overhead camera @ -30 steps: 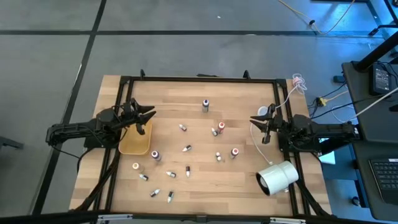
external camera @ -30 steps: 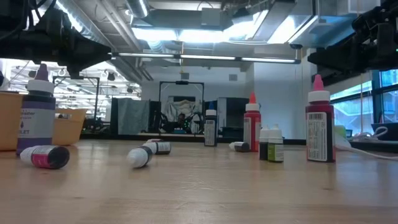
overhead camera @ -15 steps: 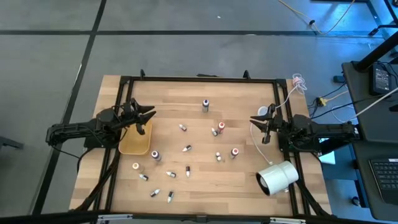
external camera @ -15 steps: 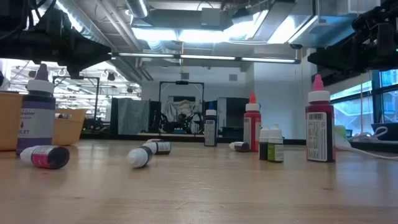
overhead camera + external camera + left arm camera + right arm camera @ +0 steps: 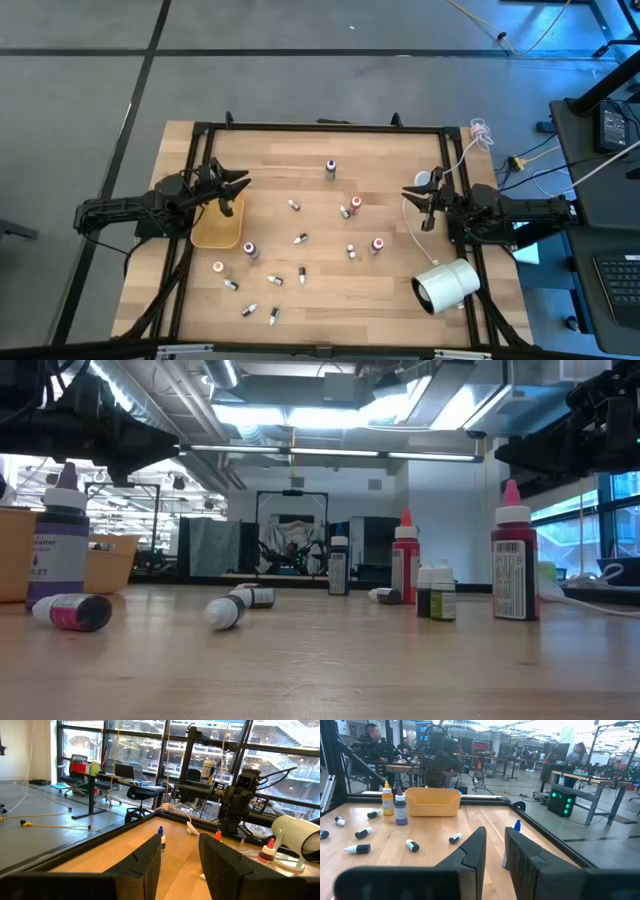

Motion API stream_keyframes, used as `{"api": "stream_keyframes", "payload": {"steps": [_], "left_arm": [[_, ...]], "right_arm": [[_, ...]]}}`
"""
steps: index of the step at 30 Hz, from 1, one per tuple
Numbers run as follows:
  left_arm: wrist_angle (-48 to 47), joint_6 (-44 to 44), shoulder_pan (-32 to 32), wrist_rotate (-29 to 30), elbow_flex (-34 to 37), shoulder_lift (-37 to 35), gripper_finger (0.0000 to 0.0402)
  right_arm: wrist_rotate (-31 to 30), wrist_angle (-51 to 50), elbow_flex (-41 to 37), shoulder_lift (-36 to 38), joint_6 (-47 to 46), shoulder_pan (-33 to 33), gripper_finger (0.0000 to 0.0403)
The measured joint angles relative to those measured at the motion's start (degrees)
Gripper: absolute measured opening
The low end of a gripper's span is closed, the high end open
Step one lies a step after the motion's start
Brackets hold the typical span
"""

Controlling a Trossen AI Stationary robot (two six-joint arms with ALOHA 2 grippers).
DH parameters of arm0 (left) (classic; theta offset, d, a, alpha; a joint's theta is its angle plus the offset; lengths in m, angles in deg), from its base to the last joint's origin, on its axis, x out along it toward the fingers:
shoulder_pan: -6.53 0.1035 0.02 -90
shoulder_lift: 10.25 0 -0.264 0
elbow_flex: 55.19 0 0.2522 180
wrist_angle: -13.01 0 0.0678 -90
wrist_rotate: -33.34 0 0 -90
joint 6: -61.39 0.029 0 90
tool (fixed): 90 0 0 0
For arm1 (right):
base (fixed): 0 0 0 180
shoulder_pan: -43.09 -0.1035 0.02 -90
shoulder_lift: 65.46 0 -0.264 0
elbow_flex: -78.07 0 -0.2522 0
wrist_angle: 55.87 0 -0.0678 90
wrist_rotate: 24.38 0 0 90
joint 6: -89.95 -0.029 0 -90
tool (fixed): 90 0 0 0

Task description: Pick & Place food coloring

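The left pincer [image 5: 236, 188] hangs over the worktop [image 5: 390, 290] near its left edge, right above the tan tray [image 5: 213, 232], fingers spread apart and holding nothing. The tray sits just inside that left edge, about halfway along it.

The food coloring bottles [image 5: 300, 239] are scattered all over the middle of the worktop, none of them gripped. One dark bottle [image 5: 329, 169] stands alone toward the far edge. A purple bottle [image 5: 59, 540] stands right beside the tray, and a bunch lie tipped over toward the near edge, like the one with the pink end [image 5: 72, 611]. Two red-capped ones [image 5: 355, 203] stand upright right of center.

The big white cylinder [image 5: 447, 284] lies on its side near the near right corner. The right pincer [image 5: 417, 197] hovers by the right edge, fingers also apart and empty, well clear of any bottle.
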Motion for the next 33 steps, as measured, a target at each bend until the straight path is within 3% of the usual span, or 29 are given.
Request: {"api": "stream_keyframes", "payload": {"steps": [17, 25, 33], "left_arm": [[0.0, -0.17, 0.02, 0.0, 0.0, 0.01, 0.0127], [0.01, -1.94, 0.0, 0.0, 0.01, -0.01, 0.013], [0.06, -1.61, 0.01, -1.02, 0.0, -0.01, 0.0183]], "right_arm": [[-0.02, 0.11, 0.0, -0.01, 2.99, 0.01, 0.0075], [-0.09, 0.02, 0.0, -0.04, -5.48, 0.01, 0.0075], [-0.08, 0.01, 0.0, -0.04, -7.63, 0.0, 0.0075]]}}
